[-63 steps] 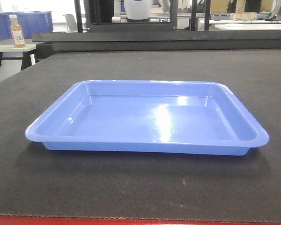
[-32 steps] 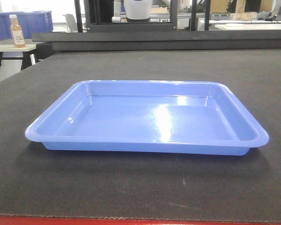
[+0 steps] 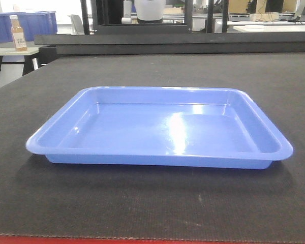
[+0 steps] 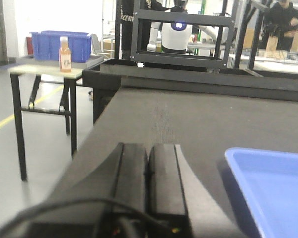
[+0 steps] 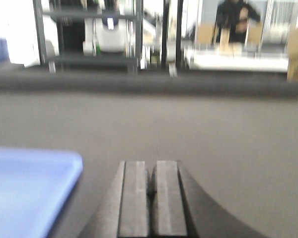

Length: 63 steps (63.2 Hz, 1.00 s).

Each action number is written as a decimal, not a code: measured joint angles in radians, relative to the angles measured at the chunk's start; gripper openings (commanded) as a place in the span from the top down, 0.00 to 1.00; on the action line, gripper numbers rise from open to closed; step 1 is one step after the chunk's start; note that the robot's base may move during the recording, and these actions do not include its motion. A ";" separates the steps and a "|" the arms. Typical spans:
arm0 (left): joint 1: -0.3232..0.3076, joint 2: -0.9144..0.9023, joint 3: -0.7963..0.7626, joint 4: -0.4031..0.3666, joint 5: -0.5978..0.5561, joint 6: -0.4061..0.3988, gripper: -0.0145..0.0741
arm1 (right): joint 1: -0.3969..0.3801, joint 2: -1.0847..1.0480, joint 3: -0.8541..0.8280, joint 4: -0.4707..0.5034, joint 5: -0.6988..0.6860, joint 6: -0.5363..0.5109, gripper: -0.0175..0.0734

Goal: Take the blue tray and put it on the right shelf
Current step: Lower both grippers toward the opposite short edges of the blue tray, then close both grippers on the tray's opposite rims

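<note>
The blue tray lies flat and empty on the dark mat-topped table, filling the middle of the front view. Its left corner shows at the lower right of the left wrist view, and its right corner at the lower left of the right wrist view. My left gripper hovers shut over the mat, left of the tray and apart from it. On the tray's other side my right gripper is shut as well, holding nothing. Neither gripper appears in the front view. The right shelf is out of view.
A side table at the far left carries an orange bottle, and a dark-blue bin stands behind it. A black frame stands beyond the mat's far edge. A red table edge runs along the near side.
The front view shifts very slightly; the tray looks a touch larger and nearer. My grippers have both risen a little; nothing else has moved.
</note>
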 measured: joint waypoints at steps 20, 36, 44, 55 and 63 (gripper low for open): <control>0.000 0.375 -0.499 0.056 0.476 0.000 0.43 | 0.000 0.165 -0.287 0.000 0.165 0.000 0.16; -0.092 0.603 -0.597 -0.016 0.496 0.001 0.40 | 0.024 0.407 -0.419 0.002 0.282 0.000 0.12; -0.169 0.728 -0.665 -0.039 0.538 0.001 0.40 | 0.097 0.553 -0.570 0.051 0.398 0.000 0.12; -0.275 0.915 -0.775 -0.041 0.575 0.001 0.40 | 0.253 0.789 -0.759 0.092 0.562 0.000 0.12; -0.332 1.055 -0.854 -0.039 0.611 0.002 0.40 | 0.353 0.967 -0.884 0.098 0.648 0.000 0.12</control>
